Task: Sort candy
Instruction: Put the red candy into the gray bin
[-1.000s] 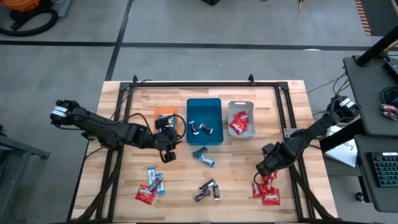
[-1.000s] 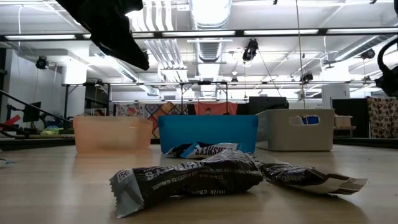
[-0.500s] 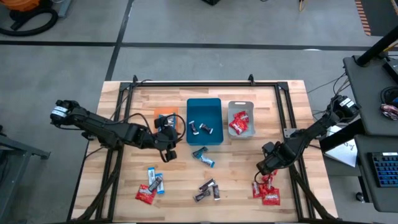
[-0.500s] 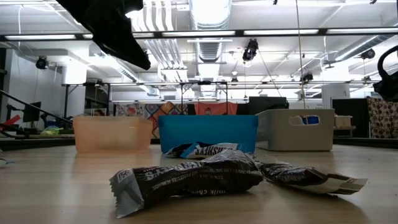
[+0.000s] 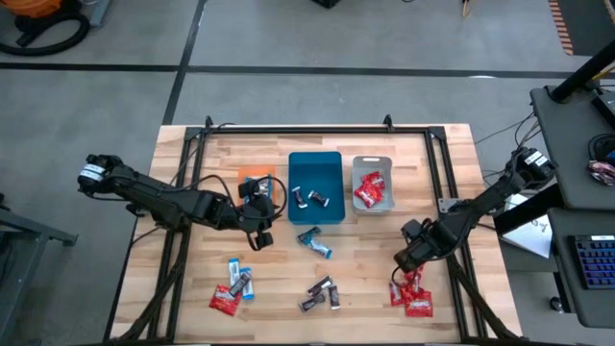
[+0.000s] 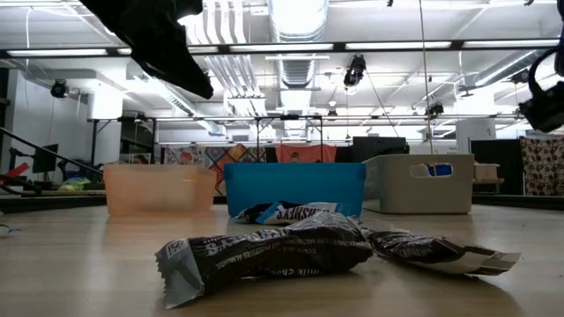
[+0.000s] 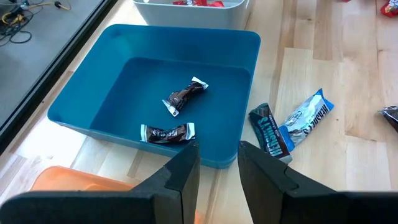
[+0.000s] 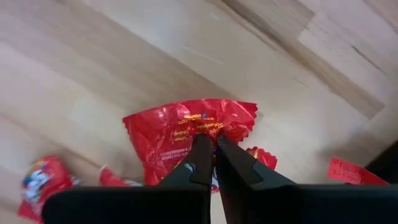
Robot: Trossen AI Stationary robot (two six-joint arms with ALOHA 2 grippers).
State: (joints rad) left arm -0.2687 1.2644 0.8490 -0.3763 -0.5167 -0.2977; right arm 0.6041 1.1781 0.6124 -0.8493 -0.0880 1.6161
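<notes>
**Wooden table, candy half sorted**

Pale wooden planks (image 5: 384, 288) carry three trays in a row: orange (image 5: 252, 174), teal (image 5: 316, 163) and grey (image 5: 386, 204). Two dark-wrapped candies (image 7: 177, 115) lie in the teal tray, red ones (image 5: 368, 188) in the grey tray. The right gripper (image 8: 213, 163) is down at the near right corner of the table, its fingers pinched together on a red candy wrapper (image 8: 180, 134), with more red pieces (image 5: 413, 296) around it. The left gripper (image 7: 217, 163) hovers over the gap between the orange and teal trays, fingers slightly parted, holding nothing I can see. Blue-and-white candies (image 5: 313, 240) sit just in front of the teal tray; mixed pieces (image 5: 232, 285) and dark ones (image 5: 321, 292) lie nearer the front edge.
</notes>
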